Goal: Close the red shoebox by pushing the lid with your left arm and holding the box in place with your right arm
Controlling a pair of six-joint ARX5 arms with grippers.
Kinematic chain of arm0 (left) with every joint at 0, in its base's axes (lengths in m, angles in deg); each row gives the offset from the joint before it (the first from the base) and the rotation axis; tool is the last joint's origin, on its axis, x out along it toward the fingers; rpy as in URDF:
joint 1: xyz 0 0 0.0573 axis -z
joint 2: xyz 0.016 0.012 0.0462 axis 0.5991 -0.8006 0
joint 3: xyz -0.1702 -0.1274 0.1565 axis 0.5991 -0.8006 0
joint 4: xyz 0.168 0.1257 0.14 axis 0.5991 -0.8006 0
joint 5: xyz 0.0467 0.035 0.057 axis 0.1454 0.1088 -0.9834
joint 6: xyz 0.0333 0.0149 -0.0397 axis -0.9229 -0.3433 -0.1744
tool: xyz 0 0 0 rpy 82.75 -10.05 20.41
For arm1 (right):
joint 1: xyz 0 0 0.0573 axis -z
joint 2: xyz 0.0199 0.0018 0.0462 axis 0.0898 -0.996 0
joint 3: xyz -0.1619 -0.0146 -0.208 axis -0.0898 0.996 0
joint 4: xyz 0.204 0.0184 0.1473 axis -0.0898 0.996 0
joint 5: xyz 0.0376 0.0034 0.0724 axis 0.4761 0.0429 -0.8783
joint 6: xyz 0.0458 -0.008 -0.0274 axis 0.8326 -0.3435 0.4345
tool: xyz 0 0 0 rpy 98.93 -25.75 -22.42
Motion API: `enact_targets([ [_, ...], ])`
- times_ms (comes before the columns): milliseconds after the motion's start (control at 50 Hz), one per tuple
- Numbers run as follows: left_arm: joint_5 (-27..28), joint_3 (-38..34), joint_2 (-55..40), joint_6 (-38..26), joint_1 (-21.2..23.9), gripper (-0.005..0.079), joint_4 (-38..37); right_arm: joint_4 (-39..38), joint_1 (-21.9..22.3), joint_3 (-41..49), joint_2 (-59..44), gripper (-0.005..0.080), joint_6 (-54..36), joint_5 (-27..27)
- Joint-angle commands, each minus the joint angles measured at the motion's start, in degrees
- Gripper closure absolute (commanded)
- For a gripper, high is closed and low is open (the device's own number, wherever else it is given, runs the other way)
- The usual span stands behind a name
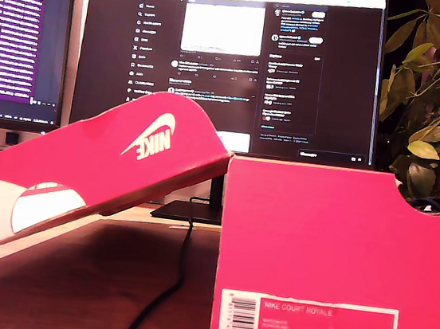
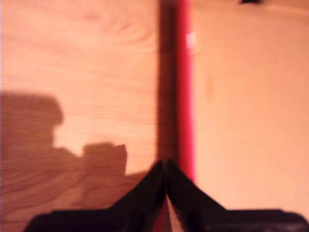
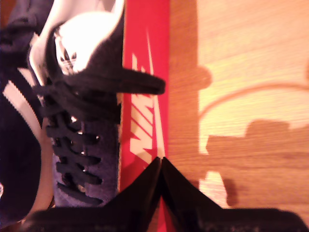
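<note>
The red shoebox [image 1: 339, 243] stands at the exterior view's right, its label facing the camera. Its lid [image 1: 107, 167] hangs open, sloping down toward the exterior view's left. Neither arm shows in the exterior view. My first gripper [image 2: 166, 166] is shut, tips together, over a thin red cardboard edge [image 2: 185, 96] that runs between wood and tan card. My second gripper [image 3: 161, 162] is shut too, hovering over the box's red logo wall [image 3: 145, 96]. Dark blue shoes [image 3: 82, 145] with black laces lie inside the box.
Two lit monitors [image 1: 232, 62] stand behind the box, and a leafy plant [image 1: 436, 103] is at the exterior view's right. A black cable [image 1: 169, 287] crosses the wooden table [image 1: 109, 279] under the lid; the cable [image 3: 241, 94] also curves beside the box.
</note>
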Motion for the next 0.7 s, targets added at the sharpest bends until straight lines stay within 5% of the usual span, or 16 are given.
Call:
enact_targets([
  [0, 1.5, 0.5, -3.2, -1.4, -0.3, 0.0761, -0.5, -0.9, -0.3, -1.1, -0.1, 0.0764, -0.4, -0.3],
  [680, 14.6, 1.2, -18.1, -3.8, 0.2, 0.0761, 1.0, -3.7, -1.9, -1.1, -2.3, 0.0764, -1.3, -2.2],
])
